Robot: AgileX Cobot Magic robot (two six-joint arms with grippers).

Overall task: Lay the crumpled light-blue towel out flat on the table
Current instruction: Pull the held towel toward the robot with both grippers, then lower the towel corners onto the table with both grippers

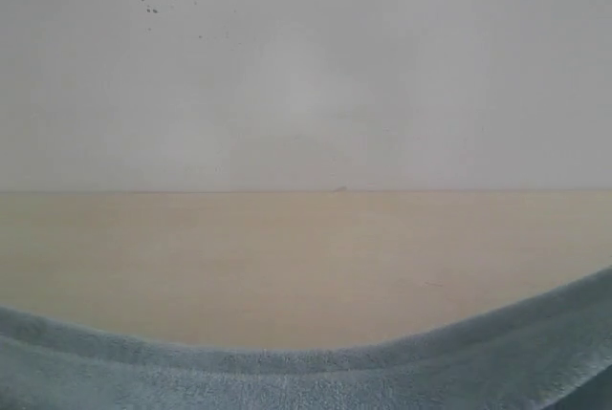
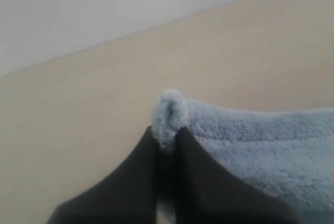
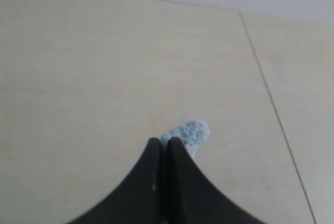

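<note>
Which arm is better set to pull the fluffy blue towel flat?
Probably left: the left gripper pinches a thick fold of the fluffy light-blue terry towel; the right gripper holds only a small tuft.

The tabletop (image 1: 287,257) lies open from the towel (image 1: 287,381) back to the wall (image 1: 306,75), which closes the far side. The towel spans the whole near edge, the only thing lying in the way.

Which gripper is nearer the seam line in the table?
Right, probably. The seam runs close beside the right gripper; the left gripper, shut on the towel, shows no seam in its view.
</note>
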